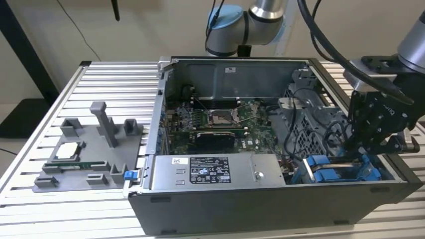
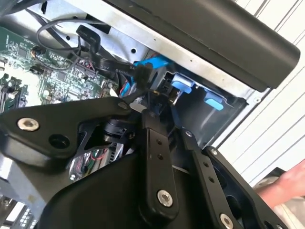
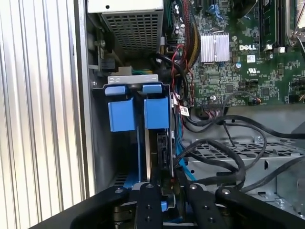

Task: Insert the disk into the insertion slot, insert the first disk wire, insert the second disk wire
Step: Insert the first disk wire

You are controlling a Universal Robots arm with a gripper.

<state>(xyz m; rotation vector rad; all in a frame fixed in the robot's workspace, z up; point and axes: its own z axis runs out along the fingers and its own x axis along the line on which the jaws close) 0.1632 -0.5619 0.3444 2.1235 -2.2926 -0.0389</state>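
From my console, the gripper (image 1: 357, 158) is down inside the computer case (image 1: 265, 209), at about four o'clock in the exterior view. Both wrist views show its jaws at the near end of the disk (image 3: 161, 152). I judge that it is set open at the disk itself, though a plug there could look much the same.

The disk stands edge-on in the insertion slot (image 3: 150, 78), clipped in a blue carrier (image 3: 156, 110). I cannot tell whether it is pushed fully home. I read the first step as in hand or nearly done. I see no wire plugged into the disk, so both wire steps look outstanding to me. A blue flat wire (image 2: 151, 63) hangs loose just beside the disk, and black wires (image 3: 224, 157) loop nearby.

My count:
- one gripper
- one disk that I can make out
- two blue carriers, the second carrier (image 3: 121, 113) sitting just beside the first
- one blue flat wire
- several black wires, too tangled to number
- one silver box (image 1: 212, 172) with a sticker, at six o'clock in the case
- one grey fixture (image 1: 79, 149), at nine o'clock on the tabletop (image 1: 106, 79)
- one person's hand (image 2: 286, 183), outside the case
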